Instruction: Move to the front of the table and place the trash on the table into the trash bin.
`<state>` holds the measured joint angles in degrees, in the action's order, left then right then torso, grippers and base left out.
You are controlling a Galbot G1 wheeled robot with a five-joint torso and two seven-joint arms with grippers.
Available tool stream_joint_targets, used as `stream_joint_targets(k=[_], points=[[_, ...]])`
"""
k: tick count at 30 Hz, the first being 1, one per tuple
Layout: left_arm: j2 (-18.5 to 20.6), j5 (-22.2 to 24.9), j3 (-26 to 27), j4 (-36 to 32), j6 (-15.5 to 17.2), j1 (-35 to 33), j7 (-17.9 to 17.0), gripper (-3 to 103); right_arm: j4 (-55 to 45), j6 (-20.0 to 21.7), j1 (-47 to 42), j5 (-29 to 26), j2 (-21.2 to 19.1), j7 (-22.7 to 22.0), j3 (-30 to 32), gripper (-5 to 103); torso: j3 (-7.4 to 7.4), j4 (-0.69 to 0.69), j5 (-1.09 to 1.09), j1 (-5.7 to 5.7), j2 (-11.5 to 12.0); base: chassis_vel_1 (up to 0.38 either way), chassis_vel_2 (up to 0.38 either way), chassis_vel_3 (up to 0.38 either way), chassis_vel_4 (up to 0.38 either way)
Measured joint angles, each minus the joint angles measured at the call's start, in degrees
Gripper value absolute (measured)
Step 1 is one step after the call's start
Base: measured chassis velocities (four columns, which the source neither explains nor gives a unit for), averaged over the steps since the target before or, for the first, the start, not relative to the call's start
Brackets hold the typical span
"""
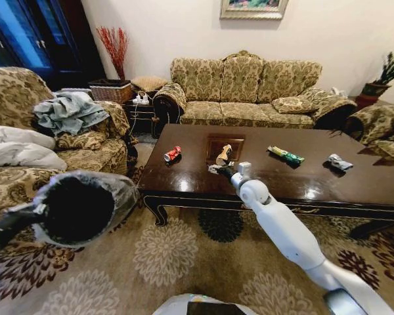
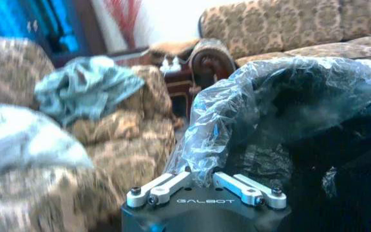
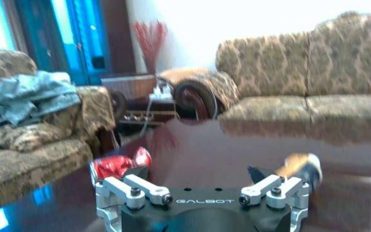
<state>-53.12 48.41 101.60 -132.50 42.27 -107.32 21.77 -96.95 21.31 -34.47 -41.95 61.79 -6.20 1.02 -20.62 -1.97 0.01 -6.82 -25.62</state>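
Four trash items are lying on the glossy dark brown wooden table (image 1: 354, 184) as the right gripper (image 1: 222, 170), jaws spread, is hovering beside the tan bottle (image 1: 224, 154).
Left gripper (image 2: 205, 186), pinching the round black bag-lined bin (image 1: 79, 209) left of the table, risks tearing the liner; the bottle may roll if nudged.

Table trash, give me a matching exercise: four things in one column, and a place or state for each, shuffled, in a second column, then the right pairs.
Things:
1. red can
2. tan bottle
3. silver-white wrapper
4. trash bin

Places or states:
A. held off the floor by the left gripper
B. farthest right on the table
C. just beyond the right gripper, by the inlaid panel
D. farthest left on the table

Pairs: 1-D, 2-C, 3-B, 4-A
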Motion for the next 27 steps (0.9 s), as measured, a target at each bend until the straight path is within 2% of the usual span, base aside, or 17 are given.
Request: stream_joint_targets(k=[2,3,4,7,8,9,11,13,16,17,19,20,21,24,25,27], points=[[1.0,0.7,0.9,0.2,0.0,-0.3,0.0,0,-0.3,-0.3,0.0,0.7,0.0,0.7,0.3,100,0.00,0.00,-0.01,0.00,0.0,0.000,0.000,0.000,0.000],[3.6,2.7,3.2,0.8,0.0,-1.0,0.1,0,-1.2,-1.1,0.0,2.9,-0.1,3.1,1.1,100,0.00,0.00,-0.01,0.00,0.0,0.000,0.000,0.000,0.000],[3.6,2.7,3.2,0.8,0.0,-1.0,0.1,0,-1.2,-1.1,0.0,2.9,-0.1,3.1,1.1,100,0.00,0.00,-0.01,0.00,0.0,0.000,0.000,0.000,0.000],[8.1,6.0,4.7,2.9,0.0,-0.2,-0.6,0,-3.3,-3.8,0.4,8.0,-0.3,7.3,2.3,100,0.00,-0.01,-0.01,0.00,0.0,0.000,0.000,0.000,0.000],[8.1,6.0,4.7,2.9,0.0,-0.2,-0.6,0,-3.3,-3.8,0.4,8.0,-0.3,7.3,2.3,100,0.00,-0.01,-0.01,0.00,0.0,0.000,0.000,0.000,0.000],[9.3,6.5,4.0,3.6,0.0,0.8,-1.9,0,-4.1,-4.3,0.6,8.9,-0.5,8.0,2.4,100,0.00,0.00,-0.02,0.00,0.0,0.000,0.000,0.000,0.000],[11.5,8.4,1.3,4.4,0.0,3.6,-6.8,0,-6.8,-4.4,1.1,9.4,-1.6,8.3,2.4,100,0.00,-0.01,-0.03,0.00,0.0,0.000,0.000,0.000,0.000],[12.2,9.5,0.2,4.5,0.0,4.8,-8.0,0,-8.5,-3.9,1.2,8.9,-2.3,7.7,2.5,100,-0.01,-0.01,-0.03,0.00,0.0,0.000,0.000,0.000,0.000],[13.4,14.0,-2.8,3.7,0.0,8.1,-11.9,0,-14.2,-1.3,0.4,5.4,-6.2,5.2,4.3,100,0.00,-0.01,-0.02,0.00,0.0,0.000,0.000,0.000,0.000],[13.4,14.0,-2.8,3.7,0.0,8.1,-11.9,0,-14.2,-1.3,0.4,5.4,-6.2,5.2,4.3,100,0.00,-0.01,-0.02,0.00,0.0,0.000,0.000,0.000,0.000],[13.7,15.8,-4.6,3.5,0.0,10.1,-13.8,0,-17.2,-0.9,-1.4,4.1,-10.0,4.7,6.6,100,0.00,0.01,0.02,0.00,0.0,0.000,0.000,0.000,0.000],[13.7,16.6,-5.5,3.5,0.0,11.1,-13.9,0,-18.8,-0.7,-2.9,3.2,-12.3,4.1,8.2,100,0.00,0.01,0.02,0.00,0.0,0.000,0.000,0.000,0.000],[13.7,16.6,-5.5,3.5,0.0,11.1,-13.9,0,-18.8,-0.7,-2.9,3.2,-12.3,4.1,8.2,100,0.00,0.01,0.02,0.00,0.0,0.000,0.000,0.000,0.000],[13.6,17.8,-7.4,3.5,0.0,13.5,-13.6,0,-21.9,-0.4,-7.7,0.8,-18.0,3.4,13.2,100,-0.29,0.01,0.00,-0.18,-0.5,0.000,0.000,0.000,0.000],[13.6,17.8,-7.4,3.5,0.0,13.5,-13.6,0,-21.9,-0.4,-7.7,0.8,-18.0,3.4,13.2,100,-0.29,0.01,0.00,-0.18,-0.5,0.000,0.000,0.000,0.000],[13.3,17.8,-8.3,3.3,0.0,14.4,-13.0,0,-23.3,-0.2,-10.5,-0.9,-20.8,3.1,16.7,100,-0.64,0.02,0.01,-0.40,-1.1,0.000,0.000,0.000,0.000]])
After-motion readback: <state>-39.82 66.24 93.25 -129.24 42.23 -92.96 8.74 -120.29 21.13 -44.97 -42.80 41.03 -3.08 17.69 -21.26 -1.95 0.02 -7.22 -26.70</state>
